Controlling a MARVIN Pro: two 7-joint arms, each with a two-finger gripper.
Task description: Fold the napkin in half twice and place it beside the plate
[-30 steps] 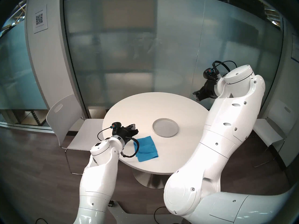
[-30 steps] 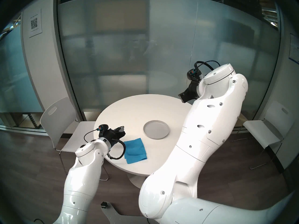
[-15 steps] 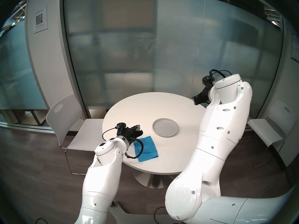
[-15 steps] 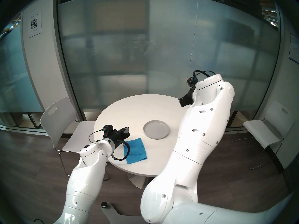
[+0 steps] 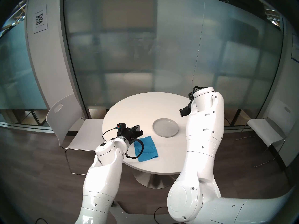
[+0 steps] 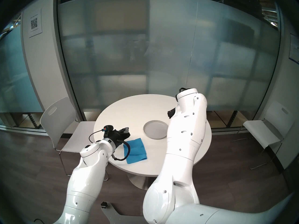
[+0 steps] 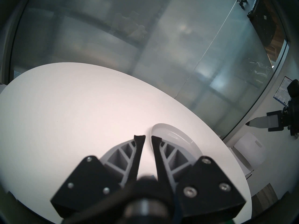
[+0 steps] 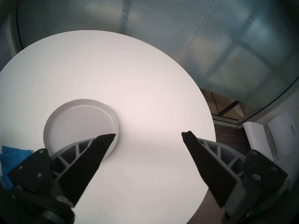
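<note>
I'm working in what looks like an office meeting room: frosted glass partition walls, a round white worktop, white moulded chairs either side, wood-look flooring, and a QR-code notice posted on the wall.

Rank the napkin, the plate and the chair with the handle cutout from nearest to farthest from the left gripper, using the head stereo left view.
1. Napkin: just below and right of the left gripper, near the table's front edge.
2. Plate: farther right, toward the table's middle.
3. Chair with the handle cutout: off the table, to the left.
</note>
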